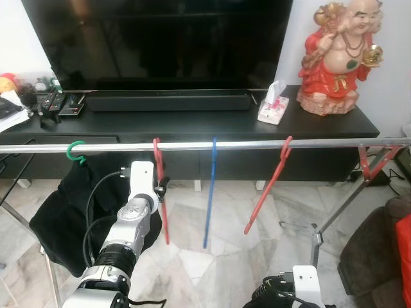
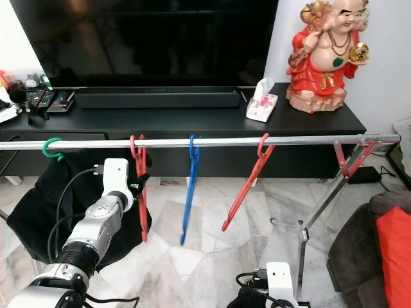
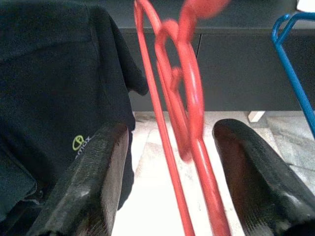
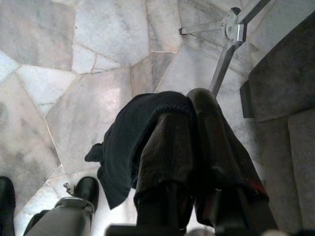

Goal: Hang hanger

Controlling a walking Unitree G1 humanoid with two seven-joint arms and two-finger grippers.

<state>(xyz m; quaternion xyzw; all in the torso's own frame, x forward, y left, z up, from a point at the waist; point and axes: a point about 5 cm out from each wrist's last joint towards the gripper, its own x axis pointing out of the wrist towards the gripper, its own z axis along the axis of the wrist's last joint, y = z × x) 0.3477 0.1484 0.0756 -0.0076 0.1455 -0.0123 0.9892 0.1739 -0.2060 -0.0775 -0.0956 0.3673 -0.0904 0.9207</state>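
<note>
A silver clothes rail (image 1: 212, 145) runs across in front of me. A red hanger (image 1: 162, 205) hangs from it by its hook. My left gripper (image 3: 170, 130) is raised to this hanger and stands open, its two black fingers (image 3: 98, 172) on either side of the red bars without touching them. My left arm (image 1: 131, 218) reaches up under the rail. Low at my right side, my right gripper (image 4: 189, 105) points at the floor, shut on a piece of black cloth (image 4: 125, 142).
Also on the rail are a blue hanger (image 1: 209, 192), a tilted red hanger (image 1: 266, 192), a red brace of the rack at the far right, and a green hook (image 1: 76, 151) carrying a black garment (image 1: 61, 212). A TV console (image 1: 192, 125) stands behind. A rack leg (image 1: 340, 205) and a sofa (image 1: 379, 250) are to the right.
</note>
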